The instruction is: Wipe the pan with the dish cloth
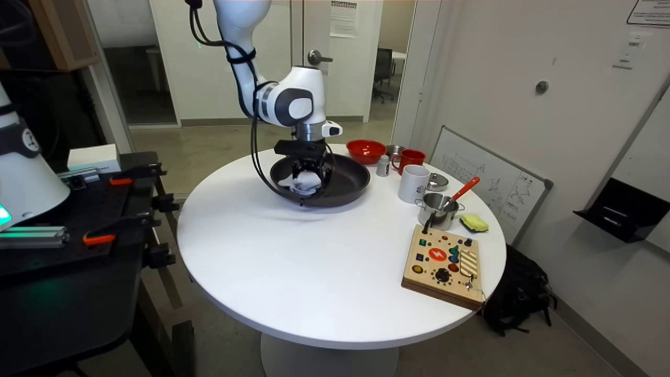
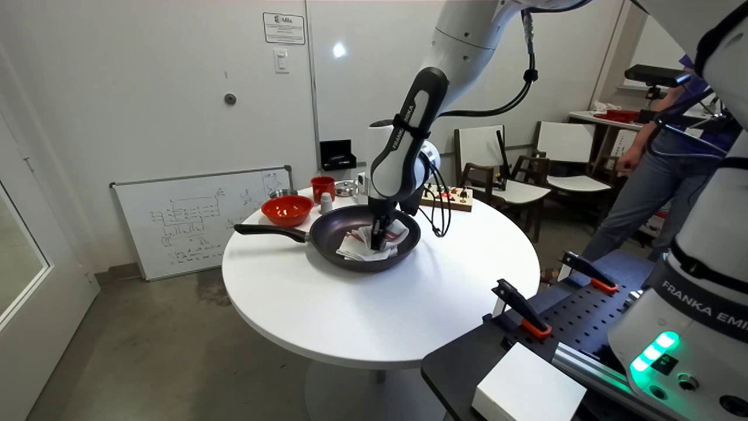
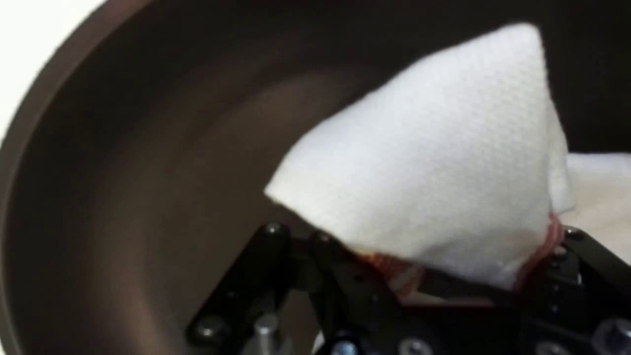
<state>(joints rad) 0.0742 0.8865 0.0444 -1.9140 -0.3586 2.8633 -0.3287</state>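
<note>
Step in hand, my judgement: the wipe itself, or the pick-up of the cloth that leads into it; this one moment does not separate the two. My gripper points down inside the pan, and the dish cloth is bunched around my jaws. Jaw state: they are shut, with white cloth and some red stripe around them in the wrist view; the cloth hides the tips, so I can't make out whether I pinch it or merely touch it. Cloth position: inside the pan in both exterior views, part of it lying spread, one corner raised. The pan sits upright on the round white table, its handle pointing out near the red bowl, clear of me. Next move calls for: make sure of the hold, press lightly, then sweep low over the bare pan floor that the wrist view shows beside the cloth, and after that along the wall. Expected trouble: I see nothing that fixes the pan, so a hard push could slide it or swing the handle into the bowl. My hanging cables might also catch the rim.
</note>
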